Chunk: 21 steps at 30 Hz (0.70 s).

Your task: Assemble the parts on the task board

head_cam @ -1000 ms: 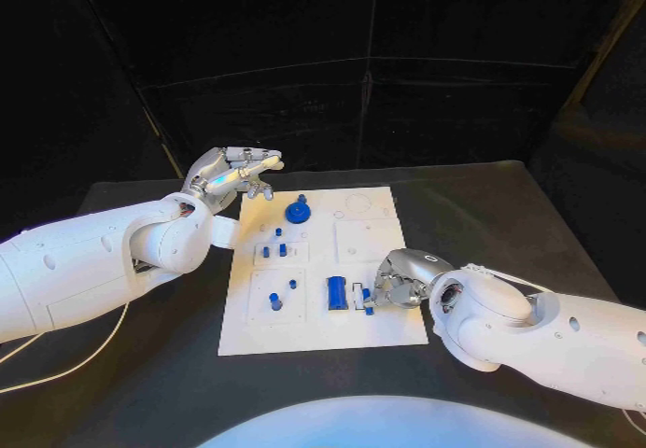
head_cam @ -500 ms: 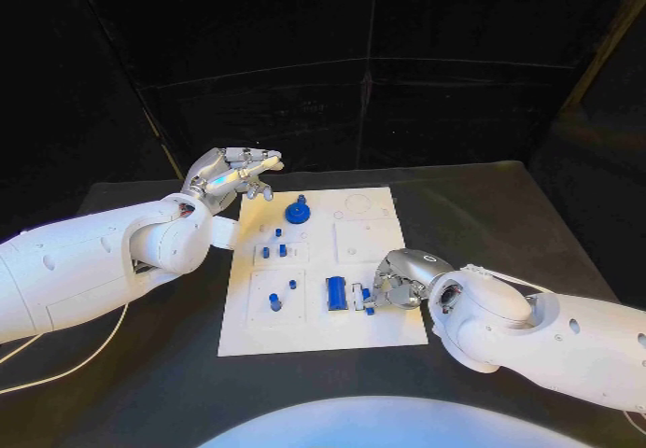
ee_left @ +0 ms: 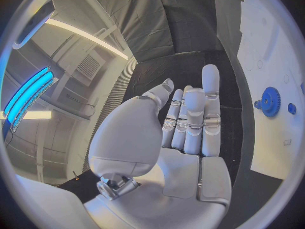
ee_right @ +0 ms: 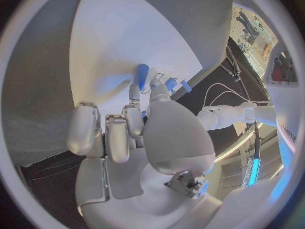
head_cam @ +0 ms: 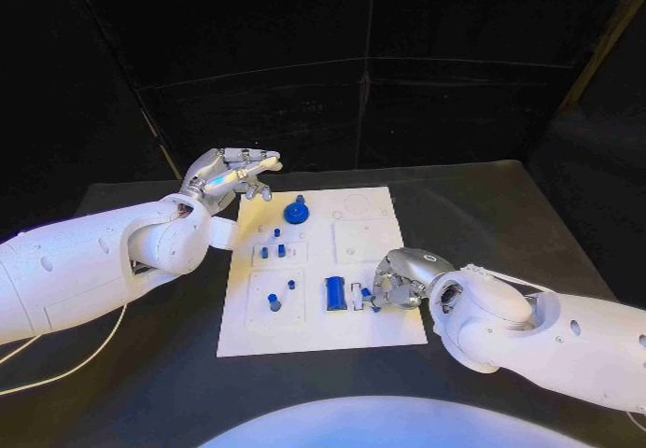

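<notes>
Since our right hand (head_cam: 387, 287) sits down at the near right part of the task board (head_cam: 363, 203), the whole thing turns on the blue cylinder (head_cam: 334, 293) lying just beside its fingertips, on the side toward the board's middle. That cylinder lies flat, long axis running from the board's near edge toward its far edge. We're pinching a small blue part (head_cam: 366, 297) between thumb and fingers, almost touching the cylinder, so any sideways slip would probably nudge it.

Our left hand (head_cam: 231, 173) is way off past the board's far left corner, raised above the table, fingers loosely curled in on nothing. So the right hand is clearly the nearer one for this job.

Other stuff on the board: a blue gear (head_cam: 298, 212) near the far edge, a few short blue pegs (head_cam: 274, 250) standing around the middle left, and another peg (head_cam: 274, 301) in the near left recess. None of those seem to block us.
</notes>
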Available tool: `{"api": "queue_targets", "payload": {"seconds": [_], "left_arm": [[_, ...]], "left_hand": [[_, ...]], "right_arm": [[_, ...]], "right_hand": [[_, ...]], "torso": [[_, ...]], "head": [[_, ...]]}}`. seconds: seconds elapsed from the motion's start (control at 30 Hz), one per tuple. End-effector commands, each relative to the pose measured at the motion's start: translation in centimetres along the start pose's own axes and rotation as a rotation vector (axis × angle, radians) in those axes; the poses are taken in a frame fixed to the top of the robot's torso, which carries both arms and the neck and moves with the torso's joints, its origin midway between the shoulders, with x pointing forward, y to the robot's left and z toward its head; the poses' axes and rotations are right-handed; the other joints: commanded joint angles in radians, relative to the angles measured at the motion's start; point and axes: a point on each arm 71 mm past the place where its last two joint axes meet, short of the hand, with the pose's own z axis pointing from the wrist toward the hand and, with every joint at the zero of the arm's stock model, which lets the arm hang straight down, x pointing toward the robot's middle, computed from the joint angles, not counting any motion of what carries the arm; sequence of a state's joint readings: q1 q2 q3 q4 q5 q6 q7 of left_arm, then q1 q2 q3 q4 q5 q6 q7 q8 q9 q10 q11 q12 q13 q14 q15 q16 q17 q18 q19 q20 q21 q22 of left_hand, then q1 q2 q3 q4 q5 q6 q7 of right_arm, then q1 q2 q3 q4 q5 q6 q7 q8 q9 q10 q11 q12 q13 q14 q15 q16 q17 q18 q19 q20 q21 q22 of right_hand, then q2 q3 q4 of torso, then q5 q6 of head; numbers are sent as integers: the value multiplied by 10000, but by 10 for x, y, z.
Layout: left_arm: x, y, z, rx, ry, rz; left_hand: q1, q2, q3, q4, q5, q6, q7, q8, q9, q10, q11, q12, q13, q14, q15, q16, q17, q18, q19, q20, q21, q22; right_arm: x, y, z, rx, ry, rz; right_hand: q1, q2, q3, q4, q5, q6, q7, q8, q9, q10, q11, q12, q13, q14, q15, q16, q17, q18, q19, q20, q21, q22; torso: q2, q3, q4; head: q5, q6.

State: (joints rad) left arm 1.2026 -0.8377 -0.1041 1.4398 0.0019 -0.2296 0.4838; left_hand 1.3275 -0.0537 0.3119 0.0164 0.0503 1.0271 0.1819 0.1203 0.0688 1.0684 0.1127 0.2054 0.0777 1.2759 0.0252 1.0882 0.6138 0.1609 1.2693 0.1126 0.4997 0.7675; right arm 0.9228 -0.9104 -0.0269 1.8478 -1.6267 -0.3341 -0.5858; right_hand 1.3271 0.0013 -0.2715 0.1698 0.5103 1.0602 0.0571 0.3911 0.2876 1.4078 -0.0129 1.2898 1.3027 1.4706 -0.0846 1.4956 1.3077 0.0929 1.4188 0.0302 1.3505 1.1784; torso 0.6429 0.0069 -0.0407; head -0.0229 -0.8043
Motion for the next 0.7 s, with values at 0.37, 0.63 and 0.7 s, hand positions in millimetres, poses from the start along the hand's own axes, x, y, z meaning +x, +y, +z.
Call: {"api": "queue_targets", "payload": {"seconds": [0.37, 0.63, 0.7], "left_arm": [[2, -1, 1, 16, 150, -88], [2, 0, 1, -10, 168, -97], [2, 0, 1, -17, 176, -101]], "left_hand": [[53, -14, -46, -39, -10, -113, 3, 29, -4, -85, -3, 57, -16, -79, -20, 69, -12, 197, 22, 65, -50, -16], [45, -18, -53, -36, -10, -124, 7, 26, -6, -95, 0, 60, -17, -85, -17, 65, -26, 196, 21, 67, -51, -18], [45, -18, -53, -36, -10, -124, 7, 26, -6, -95, 0, 60, -17, -85, -17, 65, -26, 196, 21, 67, -51, -18]], "right_arm": [[-3, 2, 0, -263, -351, -758], [0, 1, 3, -315, -36, -1571], [1, 0, 4, -308, 23, -1678]], "right_hand": [[344, -245, 16, 3, -146, -635, 230, -230, -81, -407, 131, -414, -344, 655, 146, -126, 762, -89, -192, 63, -211, -224], [1132, -282, 268, -362, -1000, -917, 415, -464, -179, -741, 295, -755, -643, 644, 295, -141, 787, -41, -331, 217, -386, -454], [1180, -276, 294, -384, -1097, -911, 422, -474, -183, -755, 304, -766, -656, 643, 306, -144, 786, -37, -341, 230, -400, -471]], "torso": [[1, -6, 12], [2, -16, 10], [-2, -17, 6]], "head": [[15, 45], [-2, 52], [-1, 47]]}}
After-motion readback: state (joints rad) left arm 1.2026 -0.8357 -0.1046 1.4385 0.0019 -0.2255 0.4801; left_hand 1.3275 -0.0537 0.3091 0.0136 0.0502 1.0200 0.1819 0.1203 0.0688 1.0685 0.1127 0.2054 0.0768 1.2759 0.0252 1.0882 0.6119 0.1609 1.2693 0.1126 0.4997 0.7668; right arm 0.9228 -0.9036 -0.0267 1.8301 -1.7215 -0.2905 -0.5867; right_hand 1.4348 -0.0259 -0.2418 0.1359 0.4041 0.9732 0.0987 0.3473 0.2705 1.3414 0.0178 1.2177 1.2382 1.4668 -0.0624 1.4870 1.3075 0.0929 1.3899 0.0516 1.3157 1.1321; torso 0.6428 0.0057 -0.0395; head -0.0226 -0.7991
